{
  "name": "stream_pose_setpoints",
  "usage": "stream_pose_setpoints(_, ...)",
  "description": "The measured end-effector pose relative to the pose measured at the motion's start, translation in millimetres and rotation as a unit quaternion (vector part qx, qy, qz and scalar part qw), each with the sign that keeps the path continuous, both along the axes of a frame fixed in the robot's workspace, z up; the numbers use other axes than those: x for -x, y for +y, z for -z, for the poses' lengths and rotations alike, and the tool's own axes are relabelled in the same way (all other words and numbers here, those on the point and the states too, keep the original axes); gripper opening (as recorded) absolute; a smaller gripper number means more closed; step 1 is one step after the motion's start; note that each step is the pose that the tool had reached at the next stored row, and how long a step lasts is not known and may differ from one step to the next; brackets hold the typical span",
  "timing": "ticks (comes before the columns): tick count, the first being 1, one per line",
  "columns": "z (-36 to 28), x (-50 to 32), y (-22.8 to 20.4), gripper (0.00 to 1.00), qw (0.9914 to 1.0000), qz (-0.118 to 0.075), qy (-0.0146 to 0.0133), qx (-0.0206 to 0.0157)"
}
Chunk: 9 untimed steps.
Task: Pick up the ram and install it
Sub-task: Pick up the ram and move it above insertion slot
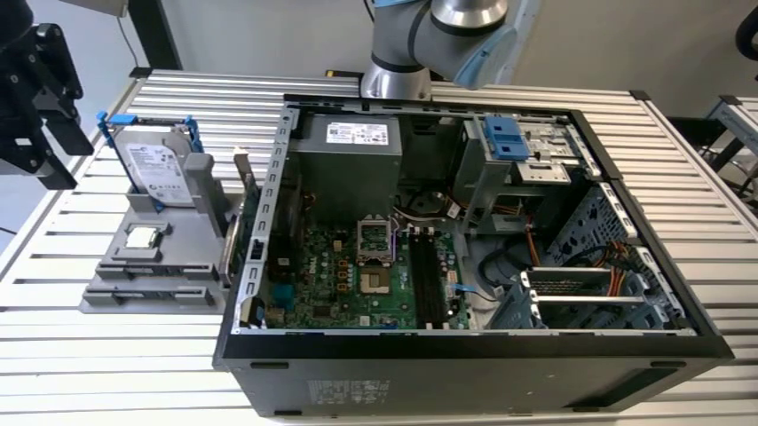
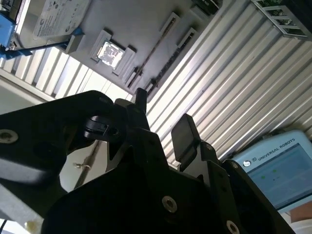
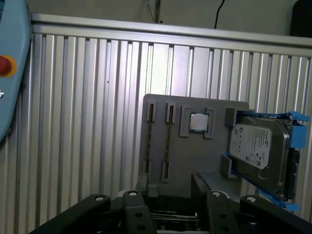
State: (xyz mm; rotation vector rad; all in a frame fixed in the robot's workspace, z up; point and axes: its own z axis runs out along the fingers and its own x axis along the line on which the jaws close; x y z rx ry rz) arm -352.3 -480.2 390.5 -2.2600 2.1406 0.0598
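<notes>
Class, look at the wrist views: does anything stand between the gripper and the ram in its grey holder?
Nothing visible does. In the first wrist view the open gripper faces the grey holder, with only air before the ram. The hard drive and processor sit to one side.

The exterior view looks down from above on the computer case [image 1: 474, 351] and the grey holder [image 1: 142, 288]. Both wrist views face this holder past the gripper [image 3: 172, 182].
</notes>
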Motion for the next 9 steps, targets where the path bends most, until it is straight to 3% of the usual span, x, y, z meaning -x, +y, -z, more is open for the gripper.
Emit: stream_pose_setpoints(9, 2.2, -0.1, 0.0, 1.00, 1.00000, 0.000, 0.0000, 0.0000)
